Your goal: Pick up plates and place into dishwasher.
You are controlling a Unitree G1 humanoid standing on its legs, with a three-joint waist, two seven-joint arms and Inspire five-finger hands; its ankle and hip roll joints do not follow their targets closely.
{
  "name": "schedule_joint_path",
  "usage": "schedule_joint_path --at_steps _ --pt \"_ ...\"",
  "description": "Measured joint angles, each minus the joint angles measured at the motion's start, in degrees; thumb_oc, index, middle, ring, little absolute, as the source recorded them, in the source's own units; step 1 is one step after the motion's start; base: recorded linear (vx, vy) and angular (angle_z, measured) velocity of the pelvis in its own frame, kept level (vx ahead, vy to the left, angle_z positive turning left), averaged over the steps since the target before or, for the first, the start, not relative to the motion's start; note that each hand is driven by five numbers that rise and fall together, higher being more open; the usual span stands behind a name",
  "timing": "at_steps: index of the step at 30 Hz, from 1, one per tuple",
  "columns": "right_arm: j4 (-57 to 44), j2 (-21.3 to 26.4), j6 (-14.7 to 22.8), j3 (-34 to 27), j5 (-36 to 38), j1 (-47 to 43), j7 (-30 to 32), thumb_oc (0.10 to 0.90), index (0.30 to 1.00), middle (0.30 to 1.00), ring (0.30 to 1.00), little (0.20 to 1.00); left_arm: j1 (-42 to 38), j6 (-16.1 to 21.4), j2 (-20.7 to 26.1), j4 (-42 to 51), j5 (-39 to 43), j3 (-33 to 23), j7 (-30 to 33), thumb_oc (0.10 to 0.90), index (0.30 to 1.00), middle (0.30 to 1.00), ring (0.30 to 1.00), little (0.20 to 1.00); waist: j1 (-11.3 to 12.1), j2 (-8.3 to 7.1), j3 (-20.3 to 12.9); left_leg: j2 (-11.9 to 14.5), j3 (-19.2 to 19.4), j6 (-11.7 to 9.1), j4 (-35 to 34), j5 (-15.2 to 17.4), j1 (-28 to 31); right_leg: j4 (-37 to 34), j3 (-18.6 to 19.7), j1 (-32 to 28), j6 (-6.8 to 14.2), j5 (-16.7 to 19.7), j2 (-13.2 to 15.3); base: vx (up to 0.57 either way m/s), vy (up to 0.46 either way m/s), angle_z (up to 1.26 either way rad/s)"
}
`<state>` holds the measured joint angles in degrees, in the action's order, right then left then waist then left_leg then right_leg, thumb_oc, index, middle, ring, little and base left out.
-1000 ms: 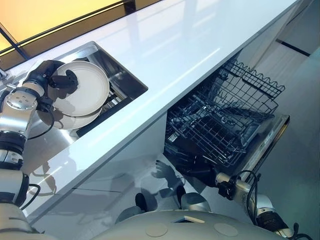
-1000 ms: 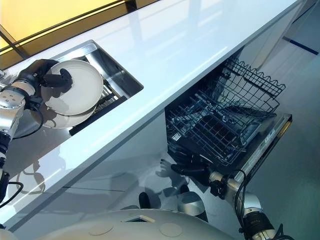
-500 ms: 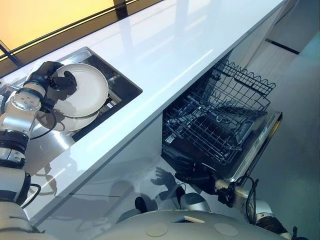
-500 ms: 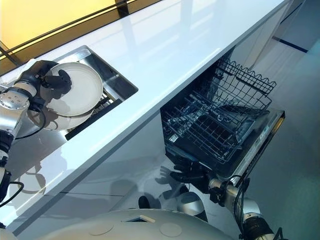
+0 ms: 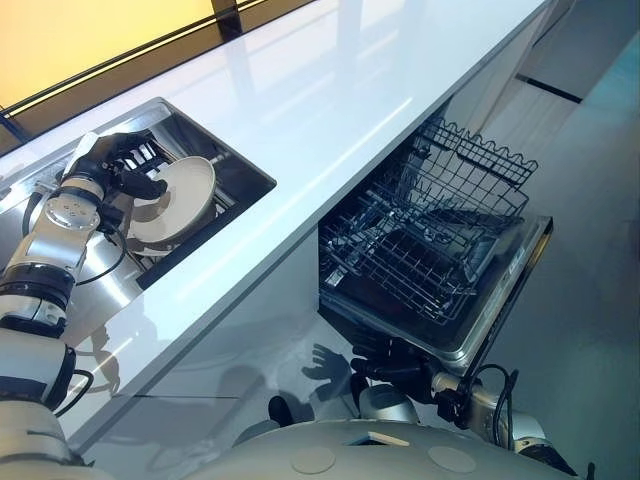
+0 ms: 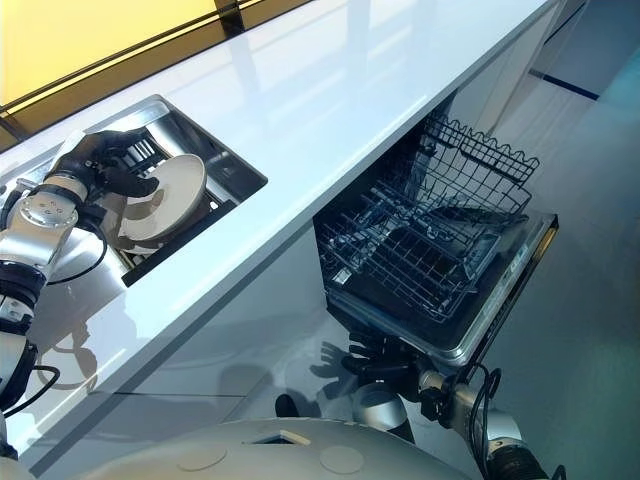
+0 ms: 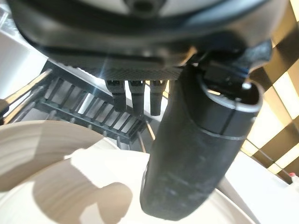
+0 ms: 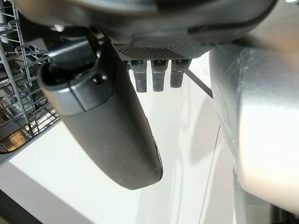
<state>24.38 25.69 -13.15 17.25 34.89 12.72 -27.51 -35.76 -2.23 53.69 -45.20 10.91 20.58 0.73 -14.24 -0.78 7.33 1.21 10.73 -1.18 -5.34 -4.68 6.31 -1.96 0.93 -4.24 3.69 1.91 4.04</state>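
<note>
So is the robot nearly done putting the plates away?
Not yet. Done: the dishwasher is open, its rack pulled out, no plate visible in it. Now: the left hand is letting go of one plate, tilted in the sink. Left: carrying it to the rack, then seemingly another plate beside it. The right hand hangs open below the dishwasher.

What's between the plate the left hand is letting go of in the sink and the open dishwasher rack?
Just the sink's edge and a bare stretch of white counter. Nothing stands on it between the plate and the rack, as both eye views show.
</note>
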Motion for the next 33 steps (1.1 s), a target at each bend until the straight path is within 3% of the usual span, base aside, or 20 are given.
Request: schedule_joint_path --at_steps 14,17,24,27,29,30,31,33 --pt "1.15 -0.04 0.82 0.02 0.65 0.20 0.74 0.800 0.900 0.900 0.900 0.900 -0.40 0.06 -0.44 -0.65 -0.86 -0.05 -0.02 0.100 0.300 0.300 0.300 0.200 0.50 -0.27 0.30 -0.02 -0.52 0.24 -0.03 -0.13 -0.26 -0.18 -0.54 -0.12 0.03 -0.03 0.05 0.00 -0.002 0.01" --pt "1.31 -0.04 0.83 0.02 0.94 0.20 0.85 0.800 0.900 0.900 0.900 0.900 -0.40 0.06 -0.43 -0.61 -0.87 -0.05 -0.04 0.188 0.375 0.375 0.375 0.288 0.78 -0.30 0.35 -0.13 -1.26 0.34 -0.02 -0.23 -0.67 -0.43 -1.36 -0.19 0.02 -0.02 0.17 -0.01 -0.001 0.12" --pt "2.33 -0.19 0.83 0.02 1.05 -0.13 1.10 0.800 0.900 0.900 0.900 0.900 -0.40 0.05 -0.42 -0.60 -0.85 -0.11 -0.15 0.182 0.371 0.371 0.371 0.282 2.16 -0.42 1.22 -0.21 -2.04 0.33 -0.01 -0.23 -0.35 -1.08 -1.95 -1.21 0.04 -0.04 0.21 -0.01 -0.006 0.06" --pt "2.37 -0.35 0.83 0.03 1.07 -0.37 1.47 0.800 0.900 0.900 0.900 0.900 -0.40 0.10 -0.42 -0.49 -0.83 -0.14 -0.13 0.202 0.387 0.387 0.387 0.302 2.34 -0.41 1.44 -0.21 -2.24 0.33 -0.01 -0.23 -0.38 -1.12 -2.10 -1.29 0.03 -0.04 0.21 -0.01 -0.003 0.01" --pt "2.38 -0.43 0.83 0.02 1.08 -0.42 1.52 0.800 0.900 0.900 0.900 0.900 -0.40 0.42 -0.42 -0.48 -0.82 -0.16 0.29 0.259 0.436 0.436 0.436 0.359 2.34 -0.41 1.45 -0.21 -2.41 0.32 -0.02 -0.24 -0.45 -1.16 -2.32 -1.35 0.04 -0.04 0.22 -0.04 -0.014 0.04" --pt "2.38 -0.43 0.85 0.02 1.10 -0.43 1.53 0.800 0.900 0.900 0.900 0.900 -0.40 0.73 -0.41 -0.48 -0.78 -0.18 0.64 0.251 0.429 0.429 0.429 0.351 2.35 -0.42 1.45 -0.21 -2.45 0.31 -0.02 -0.26 -0.48 -1.17 -2.36 -1.35 0.04 -0.04 0.22 -0.04 -0.018 0.03" --pt "2.38 -0.45 0.94 0.03 1.13 -0.41 1.53 0.800 0.900 0.900 0.900 0.900 -0.41 1.46 -0.41 -0.36 -0.70 -0.22 2.05 0.127 0.324 0.324 0.324 0.227 2.37 -0.49 1.49 -0.20 -2.51 0.29 -0.02 -0.27 -0.53 -1.20 -2.44 -1.35 0.03 -0.04 0.21 -0.04 -0.020 0.04" --pt "2.38 -0.55 1.29 0.18 1.23 -0.36 1.79 0.800 0.900 0.900 0.900 0.900 -0.41 3.11 -0.40 -0.02 0.54 -0.46 5.09 0.100 0.300 0.300 0.300 0.200 2.46 -0.65 1.64 -0.19 -2.64 0.27 -0.02 -0.30 -0.54 -1.21 -2.58 -1.40 0.04 -0.04 0.20 -0.04 -0.025 0.04"
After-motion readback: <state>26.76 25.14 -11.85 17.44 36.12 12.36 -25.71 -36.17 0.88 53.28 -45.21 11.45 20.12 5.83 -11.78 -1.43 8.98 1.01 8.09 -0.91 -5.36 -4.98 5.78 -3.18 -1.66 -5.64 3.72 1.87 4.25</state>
